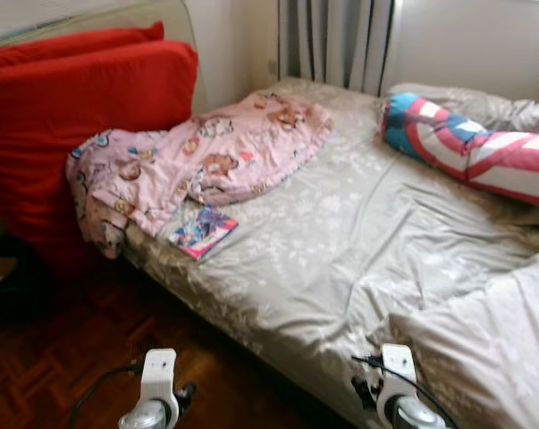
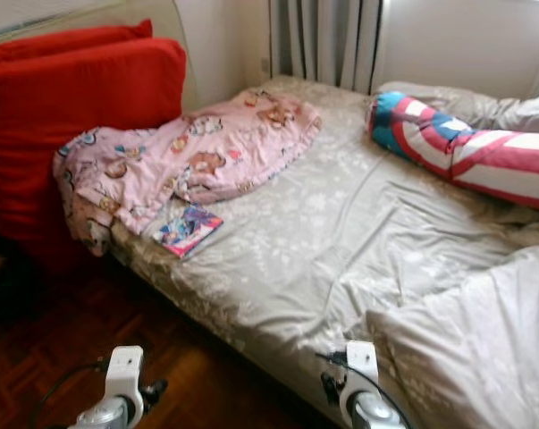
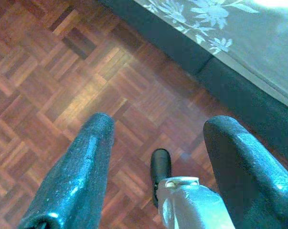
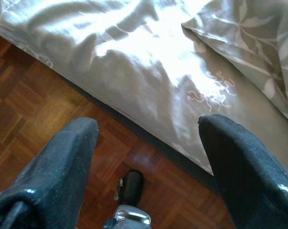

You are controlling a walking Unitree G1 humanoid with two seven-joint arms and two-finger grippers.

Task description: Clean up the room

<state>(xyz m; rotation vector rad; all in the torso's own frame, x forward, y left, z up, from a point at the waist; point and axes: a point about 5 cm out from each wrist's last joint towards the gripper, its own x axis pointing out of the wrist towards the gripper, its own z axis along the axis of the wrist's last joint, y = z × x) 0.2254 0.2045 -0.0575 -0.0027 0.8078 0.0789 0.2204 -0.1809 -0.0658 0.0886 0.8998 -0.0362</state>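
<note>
Both grippers held low and open at the unmade bed.

The crumpled pink cartoon-print blanket (image 1: 197, 161) and small colourful book (image 1: 203, 231) lie on the grey floral bedsheet (image 1: 341, 241); left gripper (image 3: 158, 157) and right gripper (image 4: 144, 157) are empty, fingers parted. The book could be dragged onto the parquet floor (image 3: 62, 71) if the blanket is pulled carelessly.

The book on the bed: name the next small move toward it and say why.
Probably a step forward and to the left, toward the bed's edge. The book lies near that edge beside the pink blanket, while the left gripper and right gripper hang open and low over the wooden floor, apparently short of it.
</note>
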